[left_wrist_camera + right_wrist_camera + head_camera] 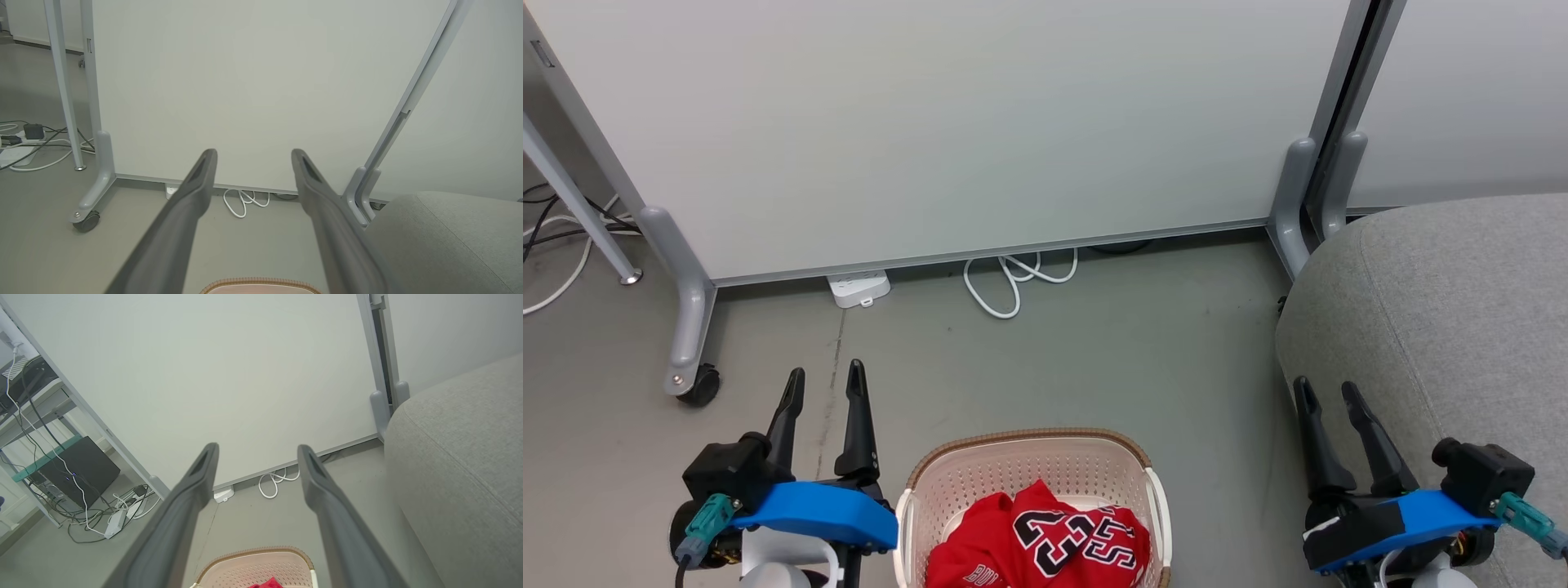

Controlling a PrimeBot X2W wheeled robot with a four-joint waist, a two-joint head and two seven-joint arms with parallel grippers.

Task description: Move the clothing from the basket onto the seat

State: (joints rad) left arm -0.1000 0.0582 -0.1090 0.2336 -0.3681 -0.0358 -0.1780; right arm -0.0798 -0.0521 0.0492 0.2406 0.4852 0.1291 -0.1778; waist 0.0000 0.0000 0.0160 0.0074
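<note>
The cream perforated basket [980, 478] with its brown rim stands on the floor at the bottom middle of the head view. Red clothing [1045, 543] with black-and-white "23" numerals lies bunched inside it. The grey seat [1445, 310] fills the right side. My left gripper [825, 384] hangs open to the left of the basket, nothing between its fingers. My right gripper [1327, 392] is open over the seat's front left edge. Both wrist views catch the basket rim [261, 282] [253, 555] at their bottom edge, and a scrap of red cloth [267, 584] appears inside the basket.
A white partition panel [947, 122] on castor feet [690, 384] stands behind the basket. A white power strip [858, 287] and coiled white cable [1013, 282] lie at its base. More cables [556, 237] and a table leg are at far left. Bare grey floor [1094, 351] lies ahead.
</note>
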